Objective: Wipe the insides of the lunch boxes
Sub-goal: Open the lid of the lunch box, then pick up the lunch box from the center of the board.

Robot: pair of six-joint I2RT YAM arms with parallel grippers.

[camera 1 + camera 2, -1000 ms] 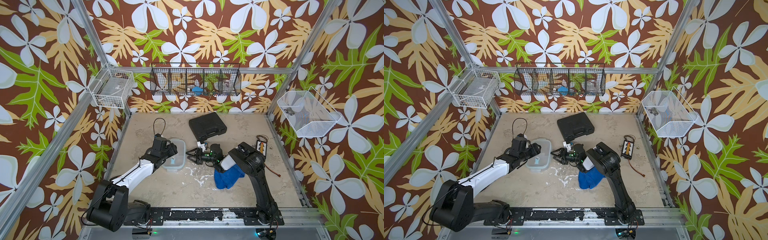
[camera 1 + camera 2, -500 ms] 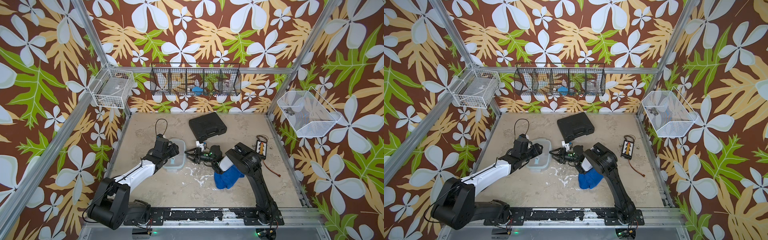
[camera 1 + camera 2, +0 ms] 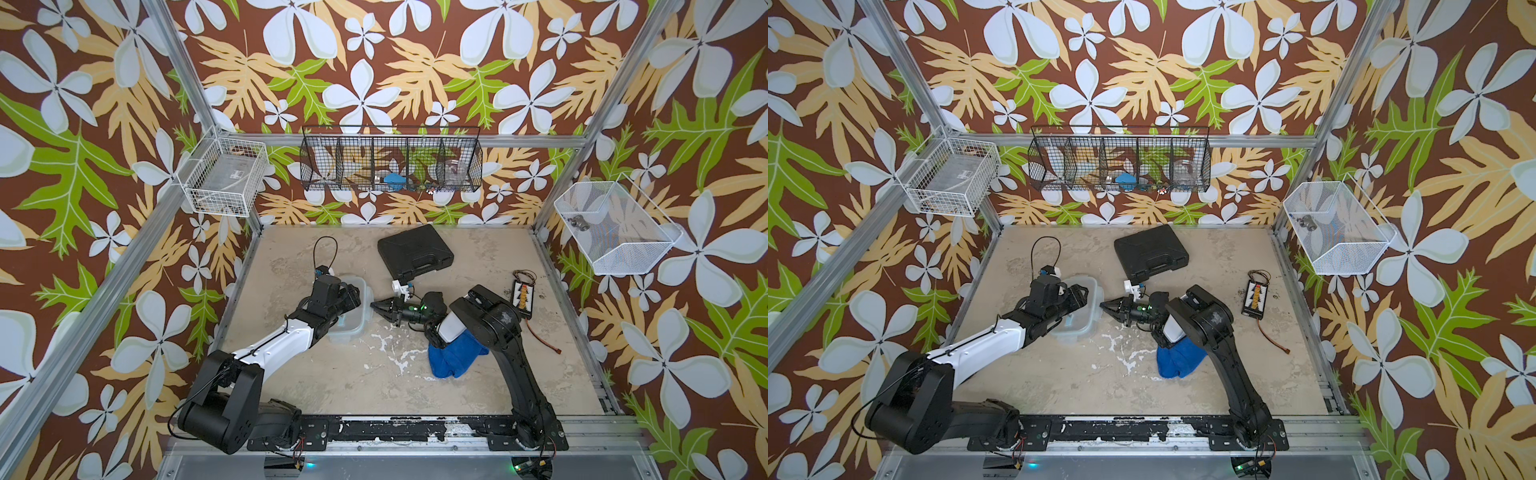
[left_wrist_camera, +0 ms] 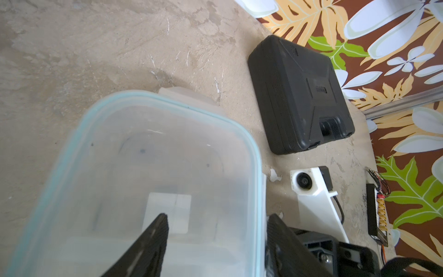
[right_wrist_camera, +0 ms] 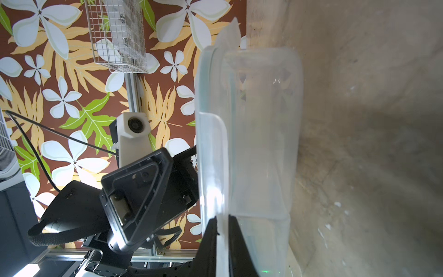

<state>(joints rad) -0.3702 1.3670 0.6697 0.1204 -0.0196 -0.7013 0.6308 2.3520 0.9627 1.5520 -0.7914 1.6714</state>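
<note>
Clear tub (image 3: 358,323) w/ its teal-rimmed lid (image 4: 167,148) on sits on the surface (image 3: 490,262) left of centre, near the black case (image 3: 415,251). Left pincer (image 4: 218,217) hangs over the lid, released, fingers wide apart: one above the lid, the other past its rim. Right pincer (image 5: 222,219) lies level at the tub's side, clenched on the lid's edge flap; blue cloth (image 3: 453,359) lies partly under the right arm, apart from the tub.

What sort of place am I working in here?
Likely a built robot test cell, not a kitchen: aluminium frame, floral-print walls, wire baskets hung up, both arms bolted to a front rail.
</note>
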